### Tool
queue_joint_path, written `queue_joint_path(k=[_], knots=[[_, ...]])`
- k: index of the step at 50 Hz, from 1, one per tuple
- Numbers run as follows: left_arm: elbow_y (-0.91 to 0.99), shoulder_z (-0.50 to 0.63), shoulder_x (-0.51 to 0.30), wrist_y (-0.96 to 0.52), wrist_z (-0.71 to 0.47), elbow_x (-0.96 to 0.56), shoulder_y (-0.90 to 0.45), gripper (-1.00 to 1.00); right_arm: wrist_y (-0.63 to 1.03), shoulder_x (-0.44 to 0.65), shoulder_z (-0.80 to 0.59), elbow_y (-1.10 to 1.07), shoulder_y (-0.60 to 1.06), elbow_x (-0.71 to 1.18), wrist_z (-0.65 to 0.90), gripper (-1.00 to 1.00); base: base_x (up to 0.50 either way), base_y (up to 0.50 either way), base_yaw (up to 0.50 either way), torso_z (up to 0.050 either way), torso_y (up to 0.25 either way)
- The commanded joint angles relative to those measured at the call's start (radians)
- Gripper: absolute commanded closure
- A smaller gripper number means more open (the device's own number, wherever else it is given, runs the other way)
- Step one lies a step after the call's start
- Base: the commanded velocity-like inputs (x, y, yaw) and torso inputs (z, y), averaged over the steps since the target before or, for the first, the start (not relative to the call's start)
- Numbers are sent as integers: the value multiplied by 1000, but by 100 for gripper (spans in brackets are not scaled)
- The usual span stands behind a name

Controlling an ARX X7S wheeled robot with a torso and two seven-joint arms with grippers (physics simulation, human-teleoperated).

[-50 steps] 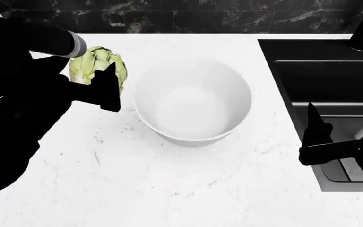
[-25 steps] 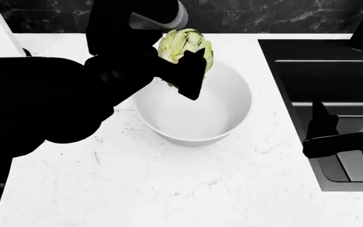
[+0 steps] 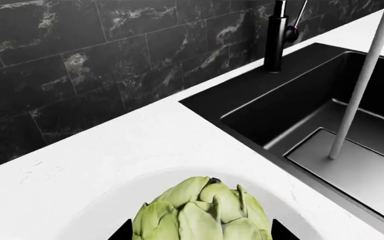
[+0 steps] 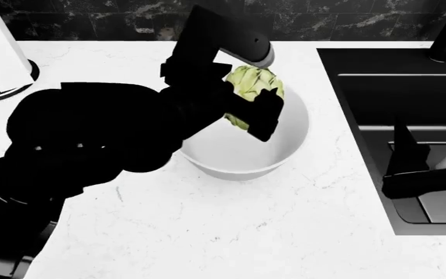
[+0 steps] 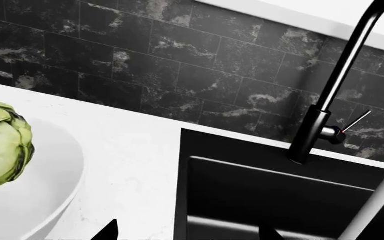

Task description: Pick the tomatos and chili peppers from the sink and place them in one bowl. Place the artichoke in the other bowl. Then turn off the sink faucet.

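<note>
The left claw pinches the artichoke above the white bowl; the right claw, apparently spread, hangs over the sink.

Left arm reaches forward across the middle of the head view, wrist angled down. Left gripper is clamped on the artichoke, one black finger pointing down on its near side. Right arm sits low at the right edge, right gripper holding nothing, one pointed finger visible; jaw spacing unclear.
</note>
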Motion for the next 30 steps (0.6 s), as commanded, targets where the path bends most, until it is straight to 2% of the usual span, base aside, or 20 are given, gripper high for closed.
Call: queue_joint_path(k=[1,20,26,27,30], knots=[[-88,30,27,54,54,68,23,100,-2,-24,36,-9,-48,-31,-19,-100,0,0,0,0,0],[-134,57,22,45,65,84,30,100,0,-33,34,-6,-68,-47,-28,-100,0,0,0,0,1],[-144,57,26,41,63,81,22,100,-2,-51,78,-5,-123,-78,-50,-100,0,0,0,0,2],[-144,57,28,37,61,79,16,-100,-2,-52,73,-3,-121,-76,-48,-100,0,0,0,0,0],[-148,53,28,36,61,75,9,-100,-2,-51,65,-2,-114,-78,-46,-100,0,0,0,0,0]])
